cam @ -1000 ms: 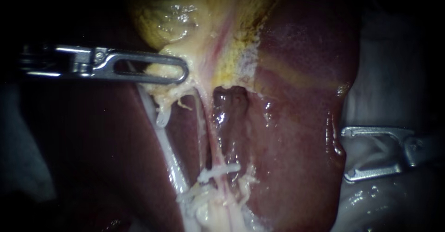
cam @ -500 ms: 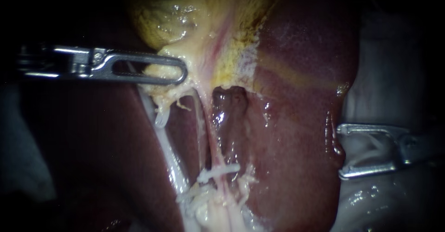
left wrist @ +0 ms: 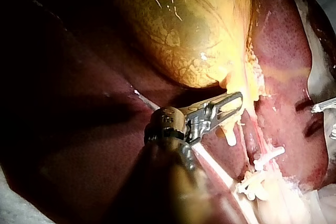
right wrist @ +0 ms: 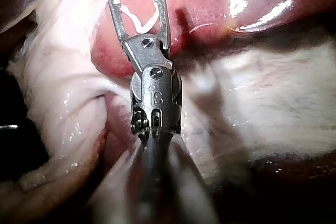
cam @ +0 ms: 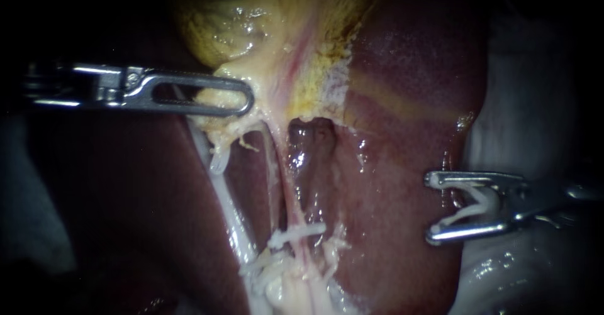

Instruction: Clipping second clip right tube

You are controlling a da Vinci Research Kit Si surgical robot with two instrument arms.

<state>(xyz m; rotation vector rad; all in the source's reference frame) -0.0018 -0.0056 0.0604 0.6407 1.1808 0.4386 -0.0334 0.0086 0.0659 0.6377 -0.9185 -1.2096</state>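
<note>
Two instruments: your left instrument [cam: 249, 96] comes in level from one side, your right instrument [cam: 432, 207] from the other.
Left jaws: closed together on the pale lower edge of the gallbladder [cam: 251, 19], gripping it from both sides.
Right jaws: spread wide, each bearing one leg of a white V-shaped clip [cam: 469, 212], which you hold between them.
Right tube [cam: 286, 195]: thin and pink, running down from just past your left jaw tips; well apart from your right jaws, ahead of them across the liver [cam: 402, 164].
Seated clip [cam: 301, 232]: white, lying across the right tube, far below your left jaws.
Left tube [cam: 226, 202]: whitish, under your left jaws, beside the right tube.
</note>
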